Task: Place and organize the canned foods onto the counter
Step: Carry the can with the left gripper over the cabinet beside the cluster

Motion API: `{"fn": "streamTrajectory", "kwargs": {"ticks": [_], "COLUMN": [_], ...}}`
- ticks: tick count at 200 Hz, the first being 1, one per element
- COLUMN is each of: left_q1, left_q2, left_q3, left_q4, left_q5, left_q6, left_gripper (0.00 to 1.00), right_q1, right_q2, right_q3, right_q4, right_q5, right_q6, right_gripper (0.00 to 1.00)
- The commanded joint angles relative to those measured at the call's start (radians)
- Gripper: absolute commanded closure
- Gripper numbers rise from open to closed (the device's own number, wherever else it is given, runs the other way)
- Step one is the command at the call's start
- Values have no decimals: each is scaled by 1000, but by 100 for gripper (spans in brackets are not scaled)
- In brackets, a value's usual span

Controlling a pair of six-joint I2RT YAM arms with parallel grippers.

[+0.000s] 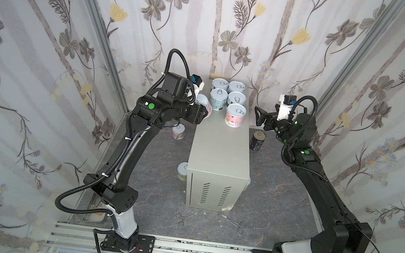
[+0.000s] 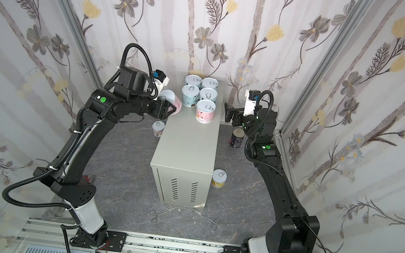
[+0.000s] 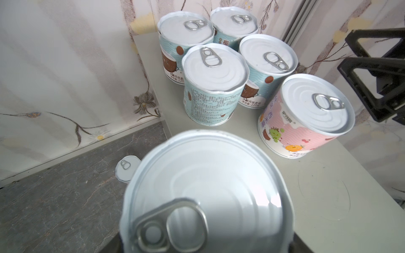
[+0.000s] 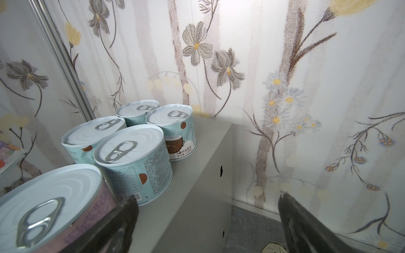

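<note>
Right now the left gripper [image 2: 170, 108] holds a pink-labelled can [image 2: 170, 100] by its sides, lifted at the left edge of the counter [image 2: 188, 141], beside the group standing at the far end. Up there are four teal cans [image 2: 200, 91] in a tight square, with a pink can [image 1: 235, 115] in front of them on the right. The open slot, in my judgement, is to the left of that pink can and in front of the near-left teal can, so the held can would complete a third row.

To do it well, the can should travel a little further over the counter top so its whole base clears the edge, stay upright, and come down straight without nudging its neighbours. The grip should loosen only once the base sits flat.

The right gripper [image 1: 261, 117] hangs with its jaws wide and empty, near the right side of the pink can but apart from it.

Left on the floor are a small can [image 1: 179, 131] below the left arm, a yellow-labelled can [image 2: 219, 178], a can [image 1: 182, 171] at the counter's front left corner, and the dark blue can [image 1: 257, 140].
</note>
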Motion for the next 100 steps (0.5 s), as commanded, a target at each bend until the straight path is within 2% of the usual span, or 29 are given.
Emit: {"fn": "streamTrajectory", "kwargs": {"ticks": [1, 100], "left_q1": [-11, -50], "left_q2": [10, 97], "left_q3": [20, 82], "left_q4": [44, 50], "left_q5": [-9, -13], "left_q6": [19, 11], "left_gripper": [48, 44], "right_q1": [2, 9], "right_q2": [5, 2], "right_q3": [6, -13], "right_q4": [20, 23], "right_q5": [-28, -46], "right_q6": [13, 19], "right_gripper": [0, 0]}}
